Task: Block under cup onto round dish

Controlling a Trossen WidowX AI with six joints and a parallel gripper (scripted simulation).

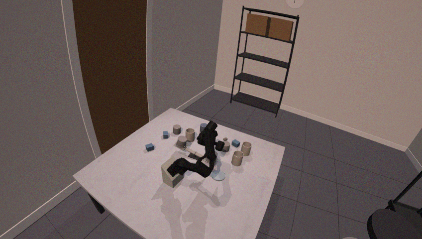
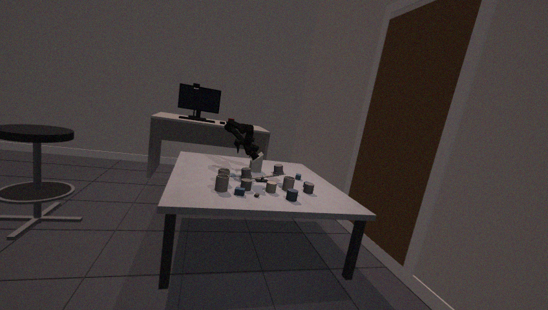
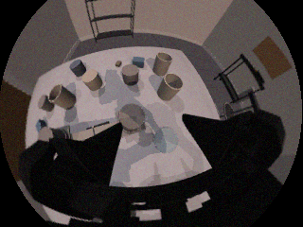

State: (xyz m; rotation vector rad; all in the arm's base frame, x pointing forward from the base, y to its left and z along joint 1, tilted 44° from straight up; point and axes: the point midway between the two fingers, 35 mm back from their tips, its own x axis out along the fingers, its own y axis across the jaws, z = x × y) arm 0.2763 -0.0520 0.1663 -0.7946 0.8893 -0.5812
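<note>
The small balance (image 1: 191,152) (image 3: 89,130) lies mid-table in front of the arm's base. One grey upside-down cup (image 1: 181,141) (image 2: 278,168) stands on its end nearer the door. The other grey cup (image 3: 133,115) (image 2: 245,172) stands on the opposite end, and the arm hides it in the top view. The pale round dish (image 1: 218,175) (image 3: 166,139) lies just beside that second cup. The hidden block doesn't show. My gripper (image 1: 218,146) (image 3: 152,121) is open and empty, held high over the second cup and the dish. The beam's tilt is too small to tell.
Several loose tan, grey and blue cups, such as a tan cup (image 1: 237,158) (image 3: 169,87), and small blue blocks such as one block (image 1: 150,147) stand around the balance. The arm's beige base box (image 1: 170,177) sits near the table's middle. A shelf (image 1: 263,59) stands by the wall.
</note>
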